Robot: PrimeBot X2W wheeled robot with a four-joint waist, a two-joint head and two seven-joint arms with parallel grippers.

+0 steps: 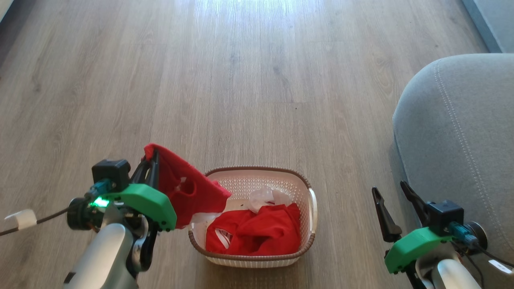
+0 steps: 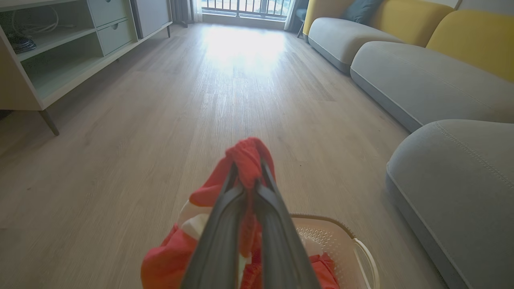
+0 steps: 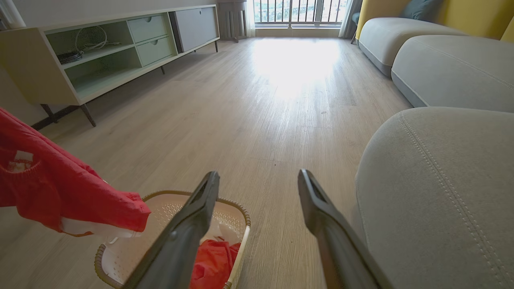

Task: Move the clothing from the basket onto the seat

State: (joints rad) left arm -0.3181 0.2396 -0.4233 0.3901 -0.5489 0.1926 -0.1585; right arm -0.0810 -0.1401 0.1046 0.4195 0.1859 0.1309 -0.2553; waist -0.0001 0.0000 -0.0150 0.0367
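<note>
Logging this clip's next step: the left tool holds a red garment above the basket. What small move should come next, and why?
Probably lift the left tool a little higher before carrying rightward: it is shut on the red garment, whose lower edge hangs down to the basket rim, and the seat lies to the right.

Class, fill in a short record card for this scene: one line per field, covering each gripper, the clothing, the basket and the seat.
Left gripper: shut on a red garment, raised, its lower end hanging over the basket's left side
Right gripper: open, holding nothing, between basket and seat
Basket: on the wooden floor, more red clothing inside
Seat: grey, on the robot's right of the basket, no clothing on its visible part
Task status: unfinished
</note>
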